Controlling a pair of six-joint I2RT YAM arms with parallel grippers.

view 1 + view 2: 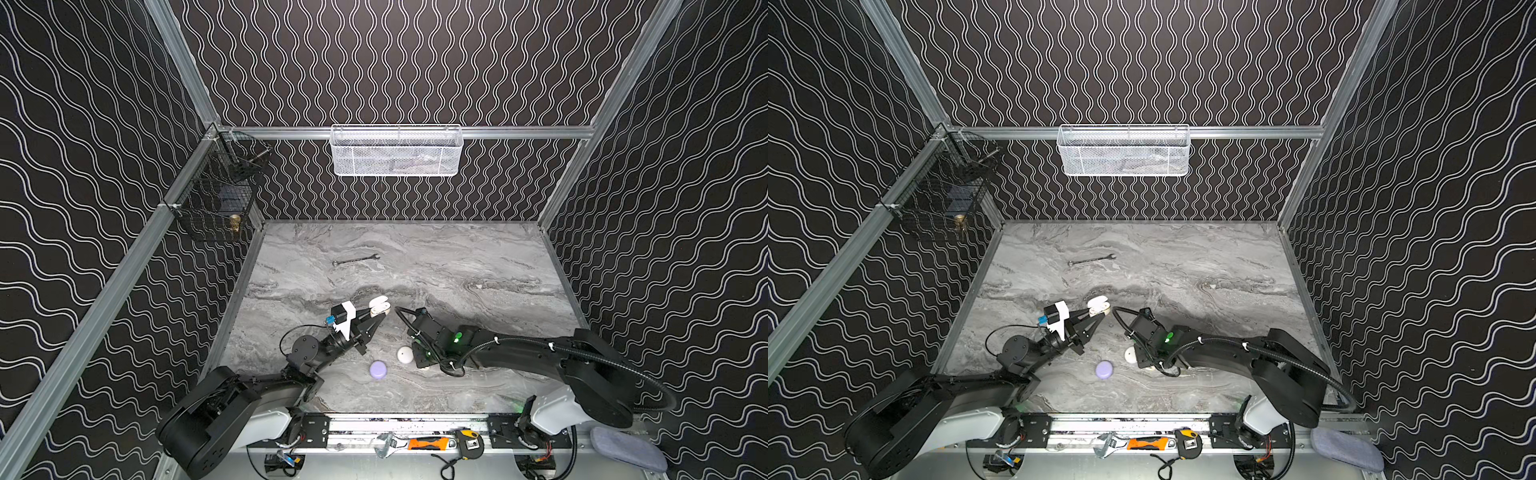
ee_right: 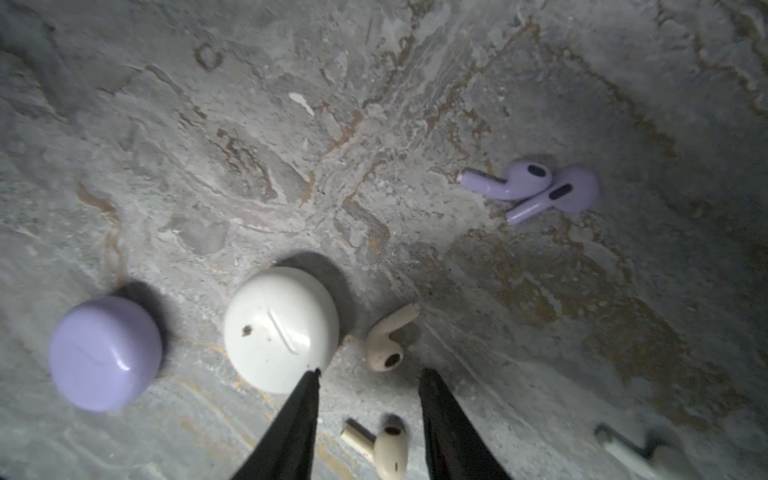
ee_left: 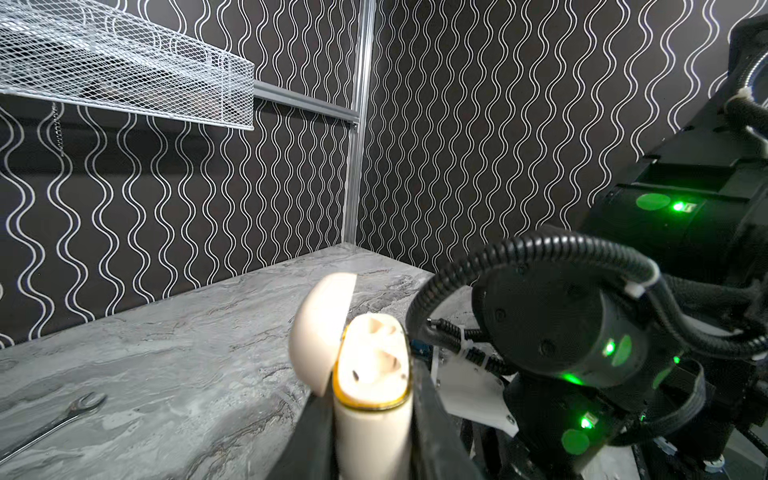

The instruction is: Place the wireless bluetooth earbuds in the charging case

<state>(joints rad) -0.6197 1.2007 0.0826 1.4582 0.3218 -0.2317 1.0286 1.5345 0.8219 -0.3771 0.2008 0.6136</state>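
My left gripper (image 3: 372, 415) is shut on the cream charging case (image 3: 372, 374), held off the table with its lid (image 3: 320, 332) swung open; both top views show it (image 1: 379, 307) (image 1: 1099, 307). My right gripper (image 2: 372, 372) points down at the table, open. One cream earbud (image 2: 388, 451) lies on the table between its fingers, untouched. A second cream earbud (image 2: 388, 340) lies just beyond the fingertips, beside a closed white case (image 2: 282, 328). Two lavender earbuds (image 2: 511, 183) (image 2: 557, 195) lie together farther off. In the top views the right wrist (image 1: 432, 336) hides the fingers.
A closed lavender case (image 2: 106, 353) (image 1: 378, 369) sits beside the white case (image 1: 404, 354). A blurred white earbud (image 2: 627, 449) lies at the edge of the right wrist view. A wrench (image 1: 356, 260) lies farther back. A white mesh basket (image 1: 397, 151) and a black wire basket (image 1: 216, 195) hang on the walls.
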